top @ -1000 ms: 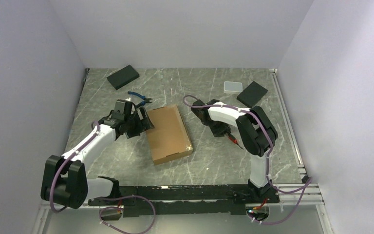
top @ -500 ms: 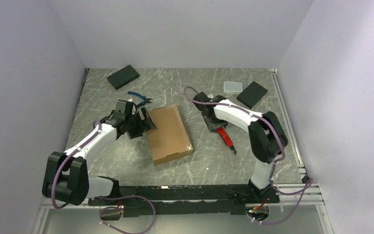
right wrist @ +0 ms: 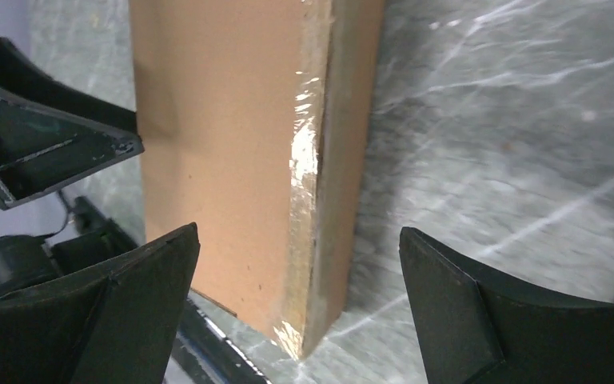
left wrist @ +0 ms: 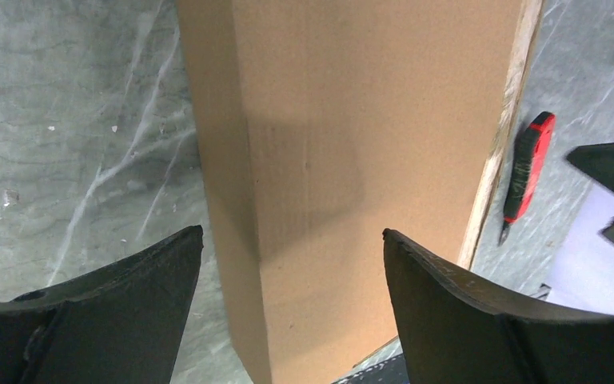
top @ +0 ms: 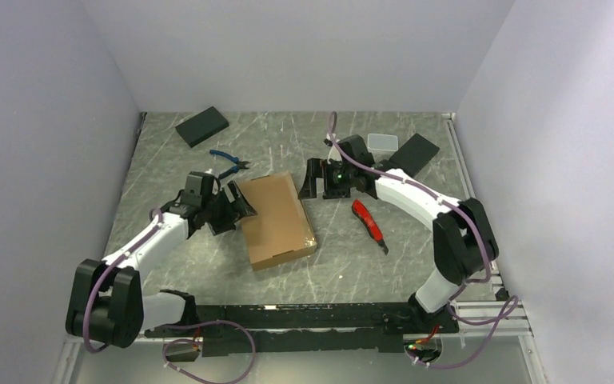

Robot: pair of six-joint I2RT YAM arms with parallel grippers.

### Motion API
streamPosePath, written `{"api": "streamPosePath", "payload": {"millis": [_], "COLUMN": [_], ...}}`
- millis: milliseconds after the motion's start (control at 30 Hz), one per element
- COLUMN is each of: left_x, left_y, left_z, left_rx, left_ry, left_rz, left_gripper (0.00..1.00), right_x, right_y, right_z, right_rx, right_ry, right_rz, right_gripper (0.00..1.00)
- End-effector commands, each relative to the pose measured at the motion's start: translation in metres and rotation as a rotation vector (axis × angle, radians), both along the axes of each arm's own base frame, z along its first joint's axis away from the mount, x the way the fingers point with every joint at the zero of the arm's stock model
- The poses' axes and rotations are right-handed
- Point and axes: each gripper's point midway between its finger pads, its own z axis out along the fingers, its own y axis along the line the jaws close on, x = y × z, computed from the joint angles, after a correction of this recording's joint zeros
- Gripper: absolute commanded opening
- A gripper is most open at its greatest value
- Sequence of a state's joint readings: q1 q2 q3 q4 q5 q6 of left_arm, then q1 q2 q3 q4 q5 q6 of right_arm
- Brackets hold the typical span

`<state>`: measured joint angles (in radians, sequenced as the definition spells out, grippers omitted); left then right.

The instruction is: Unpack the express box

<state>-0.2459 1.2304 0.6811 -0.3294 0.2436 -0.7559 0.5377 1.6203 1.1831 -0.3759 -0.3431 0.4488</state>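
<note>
The express box is a flat brown cardboard mailer lying shut in the middle of the table. My left gripper stands open at its left long side. In the left wrist view the box fills the space ahead of the spread fingers, and the gripper holds nothing. My right gripper is open beside the box's far right corner. The right wrist view shows the taped edge of the box ahead of that gripper, which is also empty.
A red utility knife lies on the table right of the box, also seen as the knife in the left wrist view. Blue pliers lie behind the box. Black blocks and a small white case sit at the back.
My right gripper let go of the red knife, which now lies on the table. It then opened wide and swung up and left to the box's far corner. The left gripper barely moved.
</note>
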Motion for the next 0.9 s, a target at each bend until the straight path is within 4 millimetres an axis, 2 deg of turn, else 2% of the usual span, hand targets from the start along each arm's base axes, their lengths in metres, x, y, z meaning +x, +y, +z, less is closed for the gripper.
{"api": "streamPosePath", "payload": {"millis": [0,200,333,433,600,700,767,867], "left_x": [0.007,0.001,0.004,0.006,0.019,0.031,0.035,0.036], "left_y": [-0.007,-0.002,-0.012,-0.020,-0.035,-0.047,-0.056,-0.074], "left_z": [0.008,-0.010,-0.014,-0.017,-0.014,-0.014,-0.021,-0.031], "left_rx": [-0.100,-0.124,-0.189,-0.240,-0.366,-0.413,-0.407,-0.397], "left_ry": [-0.022,-0.032,-0.051,-0.051,-0.064,-0.081,-0.063,-0.048], "left_rz": [0.013,0.023,-0.003,-0.015,-0.001,-0.008,-0.023,-0.050], "left_gripper": [0.85,0.75,0.70,0.66,0.62,0.60,0.60,0.63], "right_x": [-0.006,-0.014,-0.018,-0.021,-0.028,-0.030,-0.029,-0.032], "right_y": [0.041,0.042,0.045,0.045,0.046,0.043,0.040,0.037], "right_z": [0.005,-0.035,-0.040,-0.036,-0.012,0.024,0.048,0.070], "right_rx": [0.273,0.286,0.315,0.323,0.308,0.282,0.246,0.189], "right_ry": [0.090,0.179,0.180,0.175,0.161,0.094,0.028,-0.027], "right_rz": [0.091,0.087,0.108,0.130,0.148,0.139,0.126,0.115], "right_gripper": [1.00,1.00,0.98,0.97,0.94,0.93,0.93,0.94]}}
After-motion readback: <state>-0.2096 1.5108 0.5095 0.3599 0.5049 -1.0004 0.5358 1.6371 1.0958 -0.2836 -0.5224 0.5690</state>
